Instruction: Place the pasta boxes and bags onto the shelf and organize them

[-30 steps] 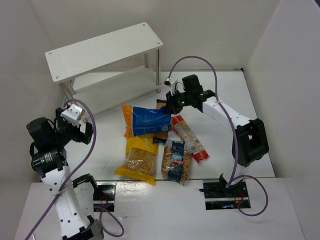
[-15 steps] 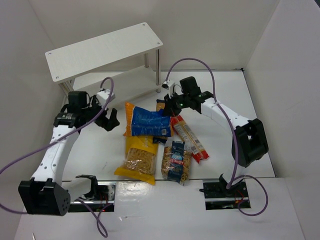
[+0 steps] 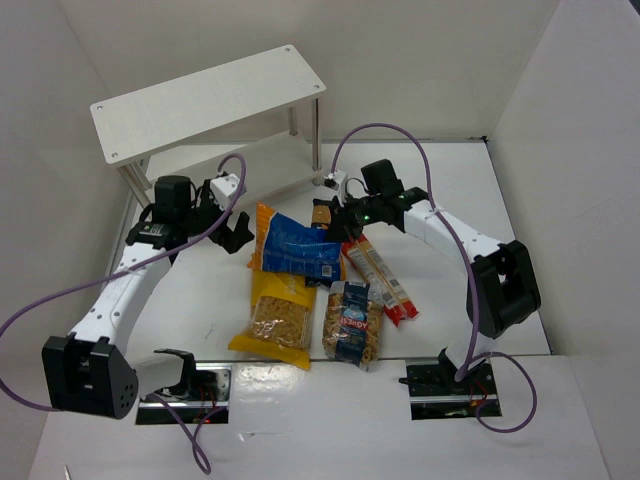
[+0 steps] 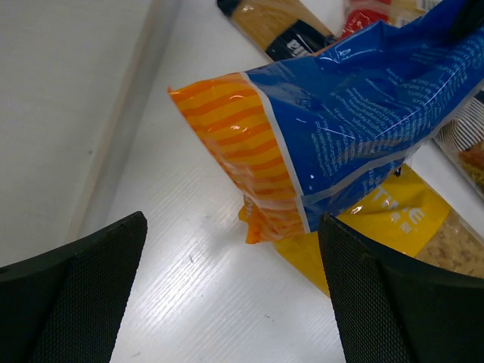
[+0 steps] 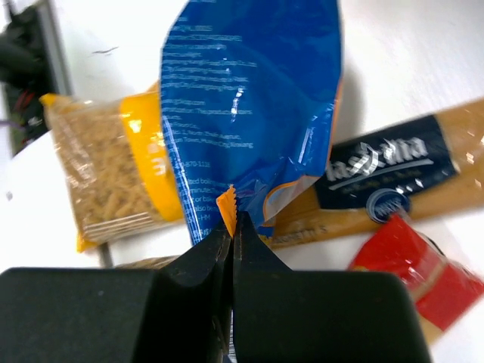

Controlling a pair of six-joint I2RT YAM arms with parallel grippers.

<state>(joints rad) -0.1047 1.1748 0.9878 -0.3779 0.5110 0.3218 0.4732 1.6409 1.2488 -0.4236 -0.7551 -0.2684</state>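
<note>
From above, the blue bag (image 3: 295,245) is held just over the yellow bag (image 3: 278,322), near the shelf (image 3: 210,100), and the left gripper (image 3: 235,230) is just beside its left orange end. The left wrist view shows those fingers spread wide, with the end still ahead of them, untouched. The right wrist view shows the right gripper (image 5: 232,219) pinching only the thin orange seam. So small a hold may slip and drop the bag.
</note>
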